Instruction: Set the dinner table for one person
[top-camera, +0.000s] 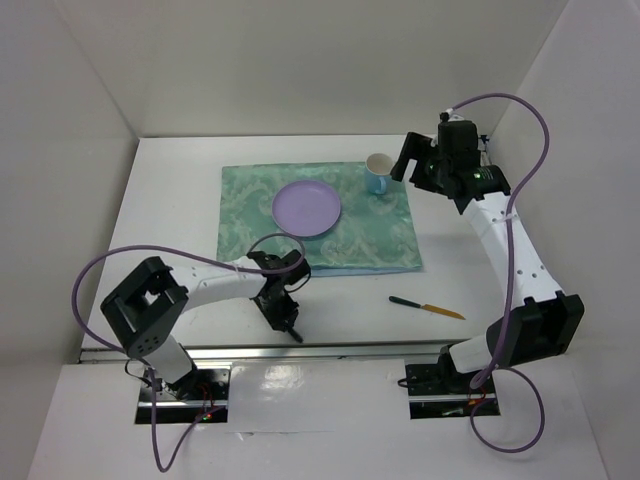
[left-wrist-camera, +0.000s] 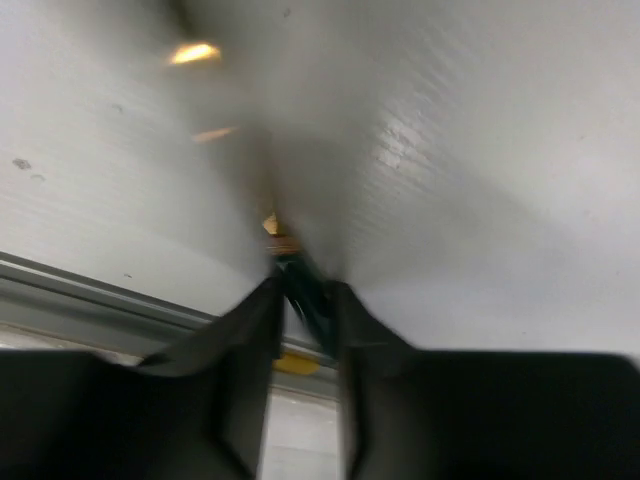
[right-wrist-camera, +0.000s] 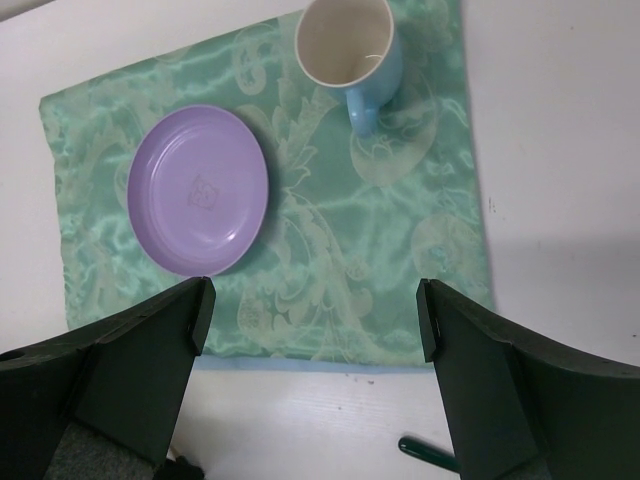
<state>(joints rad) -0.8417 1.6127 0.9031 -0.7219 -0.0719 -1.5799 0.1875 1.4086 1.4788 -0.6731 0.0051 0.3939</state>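
The white dinner table (top-camera: 170, 200) carries a teal patterned cloth (top-camera: 370, 235). On the cloth lie a purple plate (top-camera: 306, 208) and, at its far right corner, a blue cup (top-camera: 379, 174). My left gripper (top-camera: 289, 326) is low by the table's front rail, closing on a thin dark-green utensil handle (left-wrist-camera: 312, 300) with an orange tip; that view is blurred. My right gripper (top-camera: 408, 160) is open and empty, held high beside the cup. In its wrist view the right gripper (right-wrist-camera: 315, 310) frames the plate (right-wrist-camera: 200, 190), the cup (right-wrist-camera: 350, 50) and the cloth (right-wrist-camera: 340, 220).
A knife (top-camera: 426, 307) with a dark-green handle and orange blade lies on the bare table to the right of the cloth's near edge; its handle end (right-wrist-camera: 425, 452) shows in the right wrist view. The aluminium front rail (left-wrist-camera: 90, 300) runs just under my left gripper.
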